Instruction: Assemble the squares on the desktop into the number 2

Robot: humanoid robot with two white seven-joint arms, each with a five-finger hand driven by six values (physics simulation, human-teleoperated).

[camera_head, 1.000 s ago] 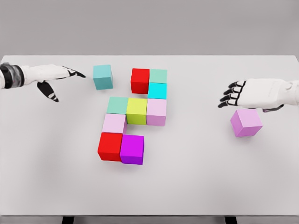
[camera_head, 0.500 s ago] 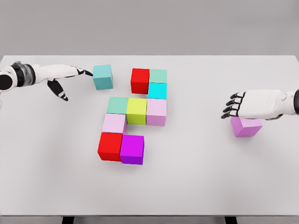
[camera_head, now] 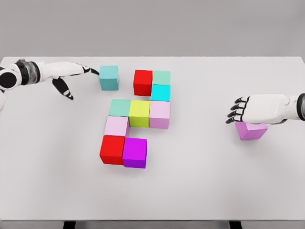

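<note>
Left hand (camera_head: 66, 76), fingers spread, touched the teal cube's (camera_head: 109, 78) left edge; a gap remained before the red cube (camera_head: 142, 82). Right hand (camera_head: 250, 109), fingers loosely curled and grasping nothing, covered the pink cube (camera_head: 251, 130).

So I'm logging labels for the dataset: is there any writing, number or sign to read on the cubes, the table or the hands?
None. The cubes, such as the teal cube and the pink cube, have plain faces; the table, left hand and right hand carry no text either.

Matt, smooth cubes such as the teal cube (camera_head: 108, 78) on a matt white table (camera_head: 214, 181) (perhaps plastic; render unclear)
</note>
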